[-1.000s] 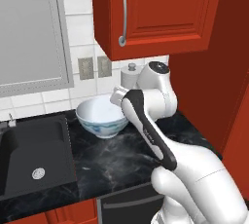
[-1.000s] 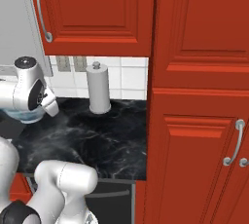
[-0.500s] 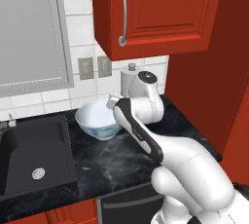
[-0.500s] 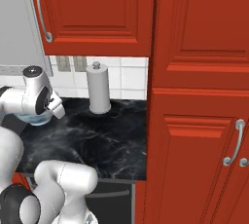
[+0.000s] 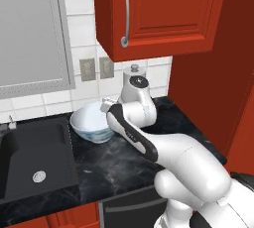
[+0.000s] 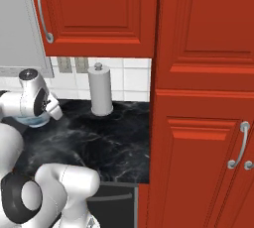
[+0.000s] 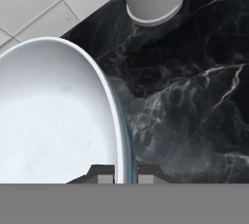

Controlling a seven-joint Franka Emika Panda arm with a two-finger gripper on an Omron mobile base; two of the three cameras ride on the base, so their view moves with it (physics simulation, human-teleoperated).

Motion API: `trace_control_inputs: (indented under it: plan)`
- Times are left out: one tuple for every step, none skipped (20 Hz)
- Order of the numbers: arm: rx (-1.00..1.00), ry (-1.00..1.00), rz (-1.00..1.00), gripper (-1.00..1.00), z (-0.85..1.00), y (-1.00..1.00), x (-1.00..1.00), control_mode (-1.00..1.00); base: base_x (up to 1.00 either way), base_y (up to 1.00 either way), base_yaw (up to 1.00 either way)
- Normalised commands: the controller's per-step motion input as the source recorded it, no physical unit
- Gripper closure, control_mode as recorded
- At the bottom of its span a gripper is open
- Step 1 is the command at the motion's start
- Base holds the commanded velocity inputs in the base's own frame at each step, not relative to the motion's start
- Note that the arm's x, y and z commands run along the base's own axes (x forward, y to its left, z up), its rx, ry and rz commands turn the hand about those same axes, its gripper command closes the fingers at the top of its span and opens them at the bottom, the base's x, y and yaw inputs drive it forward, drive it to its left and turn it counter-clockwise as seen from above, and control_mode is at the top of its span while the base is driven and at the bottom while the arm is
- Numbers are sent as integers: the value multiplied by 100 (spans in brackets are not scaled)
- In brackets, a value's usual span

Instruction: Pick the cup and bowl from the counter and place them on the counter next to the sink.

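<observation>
The bowl (image 5: 92, 123) is wide and round, white and bare inside, pale outside with faint blue-grey bands. It sits just beside the sink (image 5: 34, 160) on the counter (image 5: 119, 165), near the tiled wall. The gripper (image 7: 125, 173) is clamped on the bowl's rim, one finger inside and one outside. A grey paper towel roll (image 6: 100, 90) stands on the counter near the bowl.

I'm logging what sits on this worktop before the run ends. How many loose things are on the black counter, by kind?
Bowl: 1, its rim between the jaws in the hand view
Paper towel roll on its stand: 1
Total: 2
</observation>
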Motion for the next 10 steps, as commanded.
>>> trace_control_inputs:
  plan:
    - [0, -1, 0, 100, -7, 53, 0, -100, 0, 0, 0]
    - [0, -1, 0, 100, -11, 53, 0, -100, 0, 0, 0]
    - [0, -1, 0, 100, -18, 48, 0, -100, 0, 0, 0]
    - [1, -1, 0, 100, -23, 43, 0, -100, 0, 0, 0]
    - [2, -1, 0, 100, -29, 31, 0, -100, 0, 0, 0]
    - [4, -1, 0, 100, -36, 17, 0, -100, 0, 0, 0]
    - [5, 0, 0, 100, -42, 9, 0, -100, 0, 0, 0]
    - [4, 0, 0, 100, -51, 1, 0, -100, 0, 0, 0]
    - [2, 0, 0, 100, -56, 0, 0, -100, 0, 0, 0]
    - [1, 0, 0, 100, -56, 0, 0, -100, 0, 0, 0]
